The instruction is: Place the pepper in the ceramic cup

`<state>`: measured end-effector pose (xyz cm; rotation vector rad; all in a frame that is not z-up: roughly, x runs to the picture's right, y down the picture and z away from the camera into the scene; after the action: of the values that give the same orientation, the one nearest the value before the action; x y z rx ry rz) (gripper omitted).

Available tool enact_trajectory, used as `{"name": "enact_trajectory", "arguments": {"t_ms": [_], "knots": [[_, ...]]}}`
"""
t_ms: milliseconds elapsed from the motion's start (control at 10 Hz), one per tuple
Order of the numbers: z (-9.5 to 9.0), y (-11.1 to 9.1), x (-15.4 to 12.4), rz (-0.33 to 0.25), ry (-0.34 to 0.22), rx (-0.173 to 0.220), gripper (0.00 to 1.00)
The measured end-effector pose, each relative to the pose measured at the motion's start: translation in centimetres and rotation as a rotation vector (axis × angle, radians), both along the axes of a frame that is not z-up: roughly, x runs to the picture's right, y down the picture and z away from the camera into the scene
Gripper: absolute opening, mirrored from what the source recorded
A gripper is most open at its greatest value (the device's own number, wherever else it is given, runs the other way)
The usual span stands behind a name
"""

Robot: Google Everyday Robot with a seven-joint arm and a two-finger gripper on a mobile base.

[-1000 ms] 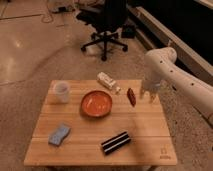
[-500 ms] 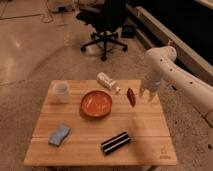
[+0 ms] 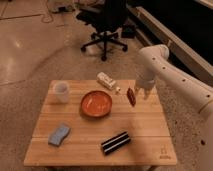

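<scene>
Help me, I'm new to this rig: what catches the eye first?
The orange-red bowl at the middle of the table stands out. A white arm reaches in from the right, its pincer just right of the dark pepper. The white cup stands at the table's left rear.

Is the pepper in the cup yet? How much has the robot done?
Not yet. The pepper lies on the table, right of the orange bowl, so nothing is finished. In hand: the gripper is right beside the pepper, apparently going for it. Left: grab it, carry it past the bowl to the ceramic cup at the table's far left, and drop it in.
</scene>
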<state>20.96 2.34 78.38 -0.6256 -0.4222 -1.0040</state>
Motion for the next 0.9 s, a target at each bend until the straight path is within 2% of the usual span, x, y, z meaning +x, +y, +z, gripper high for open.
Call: {"name": "enact_trajectory", "arguments": {"t_ms": [200, 300, 500, 700, 900], "knots": [[1.0, 0.8, 0.4, 0.003, 0.010, -0.004, 0.45], [1.5, 0.5, 0.1, 0.017, 0.004, -0.003, 0.45], [1.6, -0.3, -0.5, -0.051, -0.012, 0.025, 0.45], [1.5, -0.8, -1.2, -0.040, -0.044, 0.010, 0.45], [1.4, 0.8, -0.2, -0.003, -0.004, 0.012, 0.45]]}}
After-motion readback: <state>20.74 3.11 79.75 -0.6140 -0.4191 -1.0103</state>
